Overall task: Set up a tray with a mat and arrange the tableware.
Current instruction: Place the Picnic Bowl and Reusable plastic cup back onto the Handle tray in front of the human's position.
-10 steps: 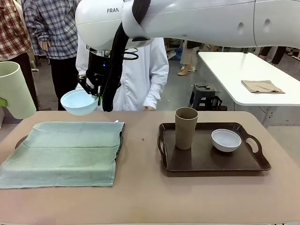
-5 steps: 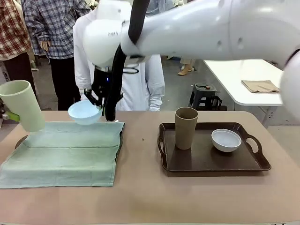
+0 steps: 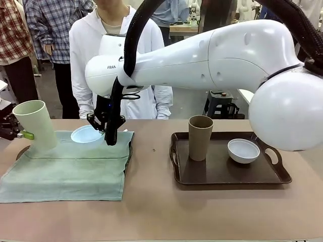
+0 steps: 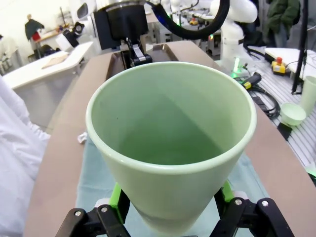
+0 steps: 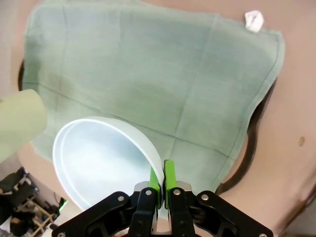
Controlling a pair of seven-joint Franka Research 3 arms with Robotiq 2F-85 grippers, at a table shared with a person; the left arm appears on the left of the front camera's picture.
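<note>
A green mat (image 3: 65,164) covers the left tray (image 3: 22,151). My right arm reaches across to it, and my right gripper (image 3: 107,132) is shut on the rim of the light blue bowl (image 3: 87,134), held tilted just above the mat's far edge. The right wrist view shows the pads (image 5: 169,175) pinching the bowl's (image 5: 98,158) rim over the mat (image 5: 148,74). My left gripper (image 3: 22,135) is shut on the pale green tumbler (image 3: 34,125), tilted at the mat's far left corner; the tumbler (image 4: 170,143) sits between the fingers (image 4: 118,202). The brown tumbler (image 3: 200,137) and white bowl (image 3: 243,150) stand on the right tray (image 3: 227,174).
A person in a white coat (image 3: 86,55) stands at the far edge behind the mat. A small white scrap (image 5: 253,19) lies by the mat's far corner. Bare tabletop (image 3: 151,201) lies between the trays and along the near edge.
My right arm has lowered the light blue bowl from above the table to just over the mat. My left gripper brought the green tumbler in from the left, down to the mat's corner.
</note>
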